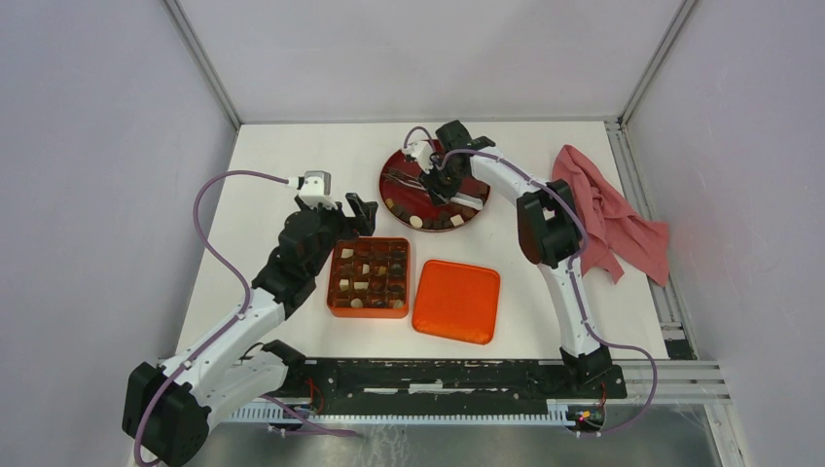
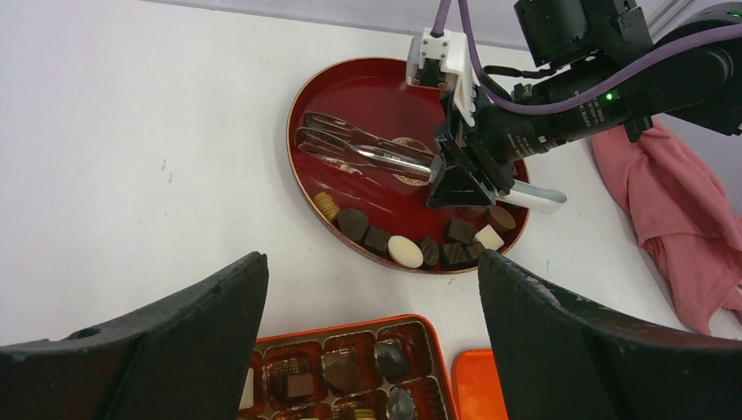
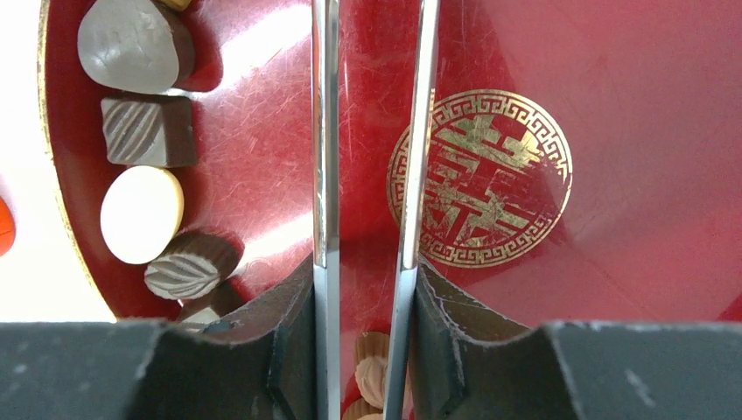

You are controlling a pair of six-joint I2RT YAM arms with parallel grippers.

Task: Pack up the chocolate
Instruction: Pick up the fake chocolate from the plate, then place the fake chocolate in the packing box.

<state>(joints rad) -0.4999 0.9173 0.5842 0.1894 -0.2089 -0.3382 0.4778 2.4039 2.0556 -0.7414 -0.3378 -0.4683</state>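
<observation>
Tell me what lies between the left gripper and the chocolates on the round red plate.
Only bare white table, seen in the left wrist view.

We see the chocolate (image 2: 405,251) as small pieces, mostly dark brown and a few cream-white, lying in a curved row along the near rim of the red plate (image 2: 367,96). More pieces sit singly in compartments of the orange tray (image 1: 368,312).

top external: high, from near edge, down on whole white table (image 1: 292,156)
left wrist: low, facing round red lacquer plate (image 2: 367,96), mid range
right wrist: very close over plate, along shiny metal tongs (image 3: 325,131)
shared: plate, all three
</observation>
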